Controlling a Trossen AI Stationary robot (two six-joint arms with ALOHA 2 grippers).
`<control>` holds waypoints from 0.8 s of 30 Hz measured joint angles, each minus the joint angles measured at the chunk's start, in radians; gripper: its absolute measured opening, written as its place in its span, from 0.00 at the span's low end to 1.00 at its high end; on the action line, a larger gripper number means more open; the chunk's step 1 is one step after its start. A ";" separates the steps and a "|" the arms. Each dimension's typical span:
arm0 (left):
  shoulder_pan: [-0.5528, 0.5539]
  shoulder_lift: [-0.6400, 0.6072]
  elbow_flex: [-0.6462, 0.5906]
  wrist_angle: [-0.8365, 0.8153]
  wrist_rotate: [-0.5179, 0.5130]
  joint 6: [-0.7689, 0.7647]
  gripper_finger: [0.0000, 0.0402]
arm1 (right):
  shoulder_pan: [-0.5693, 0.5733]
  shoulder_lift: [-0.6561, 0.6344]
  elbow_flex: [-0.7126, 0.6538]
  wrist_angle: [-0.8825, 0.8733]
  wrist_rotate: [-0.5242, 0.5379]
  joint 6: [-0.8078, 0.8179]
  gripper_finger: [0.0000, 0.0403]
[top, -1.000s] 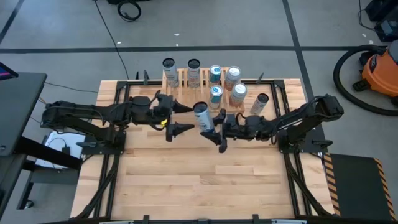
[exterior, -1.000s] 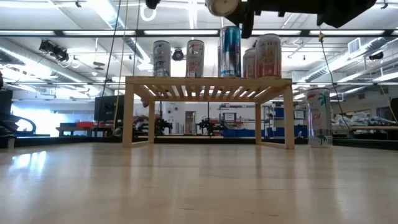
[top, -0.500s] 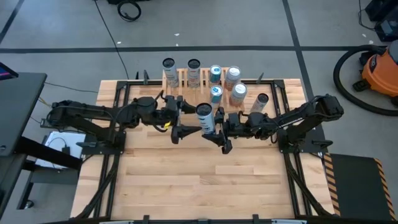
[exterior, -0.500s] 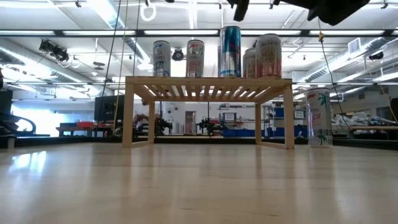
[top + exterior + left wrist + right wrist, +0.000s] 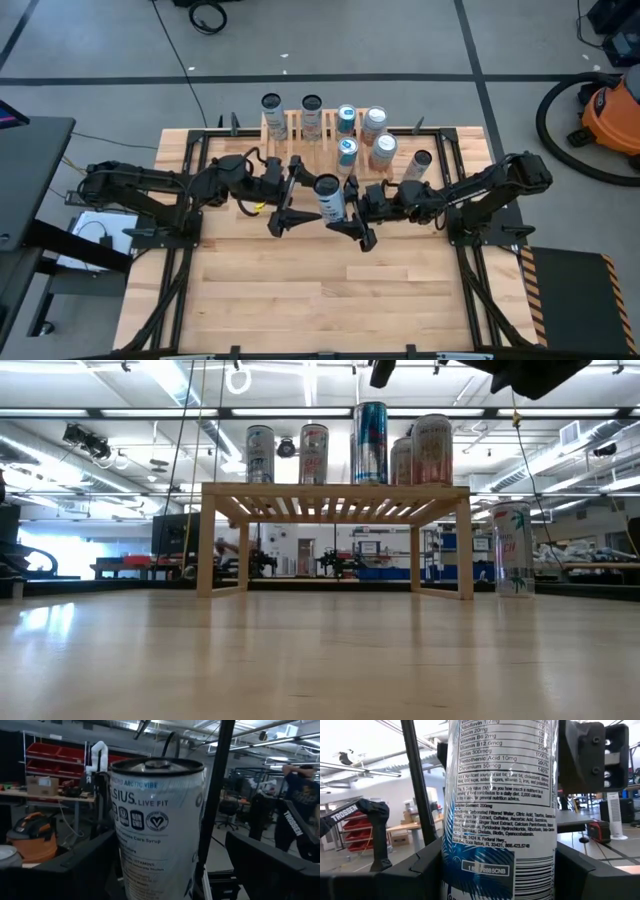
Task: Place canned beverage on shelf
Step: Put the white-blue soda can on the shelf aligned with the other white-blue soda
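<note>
A blue-and-white canned beverage [image 5: 328,197] hangs in the air in front of the shelf [image 5: 296,128], with my right gripper [image 5: 347,212] shut on it. My left gripper [image 5: 303,193] comes at the same can [image 5: 159,820] from the table's left. It is open, one finger [image 5: 75,867] on each side of the can, and a gap shows beside the other finger [image 5: 270,865]. The wooden slatted shelf [image 5: 335,495] carries several cans. In the low view both grippers are above the picture, apart from dark parts at its top edge. My right gripper pinches the can's lower side walls [image 5: 451,870] between its two fingers. The fingers come about level from the table's right side and lie across the can. The can stands roughly upright, top up, lifted clear of the table and the shelf.
One more can [image 5: 418,165] stands on the table just right of the shelf, also seen as the can [image 5: 512,548] in the low view. Dark frame rails [image 5: 190,160] run along the table's sides. The near half of the table [image 5: 330,300] is bare wood.
My left gripper has gone toward the table's right, up to the can, and tipped upward; its open fingers now stand on both sides of the can. The can in my right gripper has risen out of the low view's top edge.
</note>
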 joint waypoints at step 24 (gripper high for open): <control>0.027 0.118 0.147 -0.116 0.100 0.006 0.93 | -0.008 0.061 0.040 -0.008 -0.028 0.013 0.64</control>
